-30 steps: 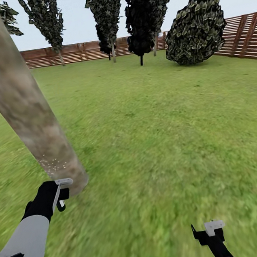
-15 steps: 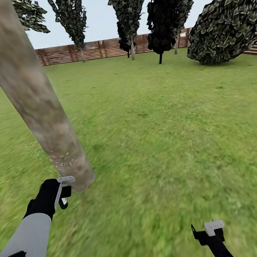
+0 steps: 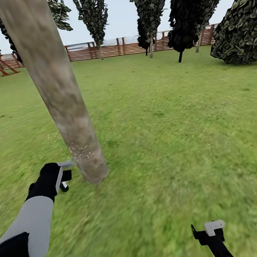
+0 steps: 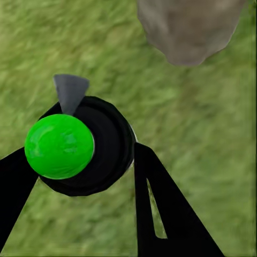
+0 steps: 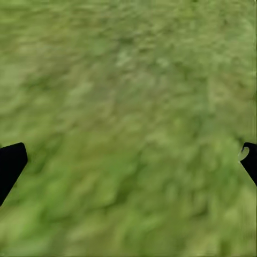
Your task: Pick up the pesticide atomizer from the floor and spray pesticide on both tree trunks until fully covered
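just beside the tree trunk, left gripper clasps the atomizer; right gripper spread wide.

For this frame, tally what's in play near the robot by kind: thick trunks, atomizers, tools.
Thick tree trunk: 1
Pesticide atomizer: 1, held in the left tool
Tools: 2, the right tool open over grass
Total: 4

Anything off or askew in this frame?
Nothing broken. The tree trunk leans rather than standing plumb, with pale specks near its base beside the left claw, which is shut on the atomizer. The right claw hangs open over grass.
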Robot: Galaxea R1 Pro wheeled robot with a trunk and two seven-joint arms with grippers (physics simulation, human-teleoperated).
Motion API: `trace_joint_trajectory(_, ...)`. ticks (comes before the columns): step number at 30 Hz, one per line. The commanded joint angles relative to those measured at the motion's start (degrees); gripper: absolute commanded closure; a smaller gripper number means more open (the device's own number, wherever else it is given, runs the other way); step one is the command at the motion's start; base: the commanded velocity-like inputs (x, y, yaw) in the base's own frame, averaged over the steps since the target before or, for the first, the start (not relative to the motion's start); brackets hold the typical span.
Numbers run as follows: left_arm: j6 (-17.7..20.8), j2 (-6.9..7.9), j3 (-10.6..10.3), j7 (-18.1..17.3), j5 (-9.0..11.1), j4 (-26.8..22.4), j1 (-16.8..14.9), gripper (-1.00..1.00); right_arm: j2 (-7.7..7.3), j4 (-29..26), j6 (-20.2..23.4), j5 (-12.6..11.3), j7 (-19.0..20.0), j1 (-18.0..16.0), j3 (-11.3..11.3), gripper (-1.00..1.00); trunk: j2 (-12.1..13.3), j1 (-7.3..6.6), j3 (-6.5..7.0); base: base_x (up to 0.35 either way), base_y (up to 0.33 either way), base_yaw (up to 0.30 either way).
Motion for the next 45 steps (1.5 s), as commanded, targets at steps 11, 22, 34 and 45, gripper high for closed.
trace_joint_trajectory(11, 0.2, -2.82, -0.3, 0.3, -0.8, -0.1, -1.8, 1.0, 0.0, 0.0, -0.2, 0.6, -0.4, 0.0, -0.2, -1.0, 0.0, -0.01, -0.05, 0.072, -0.052, 0.025)
trace_joint_trajectory(22, 0.3, -2.76, -0.4, 0.3, -0.9, 0.0, -1.5, 1.0, 0.0, 0.1, -0.2, 0.6, -0.4, 0.0, -0.2, -1.0, 0.0, -0.01, -0.05, 0.232, -0.174, 0.0)
trace_joint_trajectory(34, 0.2, -2.45, -0.3, 0.3, -1.0, 0.0, -1.3, 1.0, 0.0, 0.1, -0.2, 0.6, -0.4, 0.0, -0.1, -1.0, 0.0, -0.01, -0.05, 0.028, -0.264, 0.045)
trace_joint_trajectory(45, 0.2, -2.34, -0.4, 0.3, -1.0, 0.0, -1.2, 1.0, 0.0, 0.1, -0.2, 0.6, -0.4, 0.0, -0.1, -1.0, 0.0, -0.01, -0.05, 0.097, -0.265, 0.271)
